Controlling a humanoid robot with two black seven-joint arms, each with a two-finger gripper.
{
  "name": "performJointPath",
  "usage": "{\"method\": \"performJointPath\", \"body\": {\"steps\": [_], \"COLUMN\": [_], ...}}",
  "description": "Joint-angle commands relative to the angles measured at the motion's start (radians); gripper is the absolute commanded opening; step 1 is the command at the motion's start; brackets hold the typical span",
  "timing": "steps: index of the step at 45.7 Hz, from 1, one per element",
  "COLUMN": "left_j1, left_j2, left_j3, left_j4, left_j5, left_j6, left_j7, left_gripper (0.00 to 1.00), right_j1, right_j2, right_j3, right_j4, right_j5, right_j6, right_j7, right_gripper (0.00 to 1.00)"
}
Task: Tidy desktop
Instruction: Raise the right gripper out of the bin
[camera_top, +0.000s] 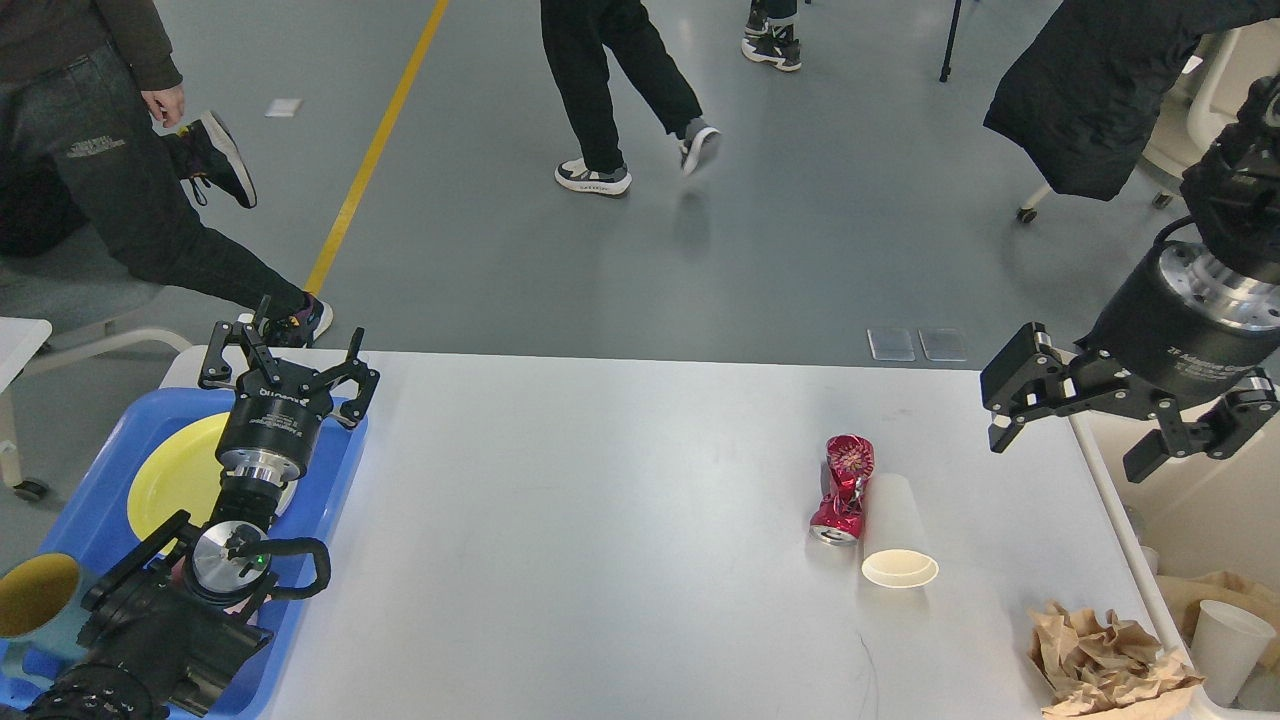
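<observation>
Tray of blue plastic (330, 500) at the far left edge of the wide white matte table (600, 520), holding a round yellow plate (175, 480) and a teal cup with a dark yellow inside (35, 595). The robot's left claw (285, 360) hangs above the tray's far end, its black fingers spread apart and empty. The table's middle stretch is bare. Right of centre lies a crushed red metal can (845, 490) on its side, touching a white paper cup (895, 540) that also lies on its side, mouth toward the viewer. At the table's near right corner sits crumpled brown paper (1100, 660). The right claw (1090, 425) hovers above the table's right edge, fingers apart, holding nothing. Beside that edge stands a cream-white bin (1200, 500) with another white cup (1230, 635) inside.
</observation>
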Motion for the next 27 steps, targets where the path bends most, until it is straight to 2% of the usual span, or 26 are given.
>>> {"method": "performJointPath", "body": {"steps": [1,5,10,12,21,27], "left_j1": [0.000,0.000,0.000,0.000,0.000,0.000], "left_j2": [0.000,0.000,0.000,0.000,0.000,0.000], "left_j3": [0.000,0.000,0.000,0.000,0.000,0.000], "left_j4": [0.000,0.000,0.000,0.000,0.000,0.000], "left_j5": [0.000,0.000,0.000,0.000,0.000,0.000], "left_j6": [0.000,0.000,0.000,-0.001,0.000,-0.001], "left_j7": [0.000,0.000,0.000,0.000,0.000,0.000], "left_gripper": [0.96,0.96,0.96,0.96,0.96,0.96], "right_j1": [0.000,0.000,0.000,0.000,-0.065,-0.208], "right_j2": [0.018,0.033,0.047,0.047,0.018,-0.063], "right_j3": [-0.030,-0.070,-0.110,-0.120,-0.142,-0.140], "right_j4": [0.000,-0.001,-0.001,-0.001,-0.001,-0.009], "right_j5": [0.012,0.044,0.046,0.046,0.032,0.024], "right_j6": [-0.014,-0.032,-0.049,-0.051,-0.064,-0.141], "right_j7": [0.012,0.044,0.128,0.148,0.147,0.147], "right_gripper": [1.00,0.99,0.99,0.99,0.97,0.96]}}
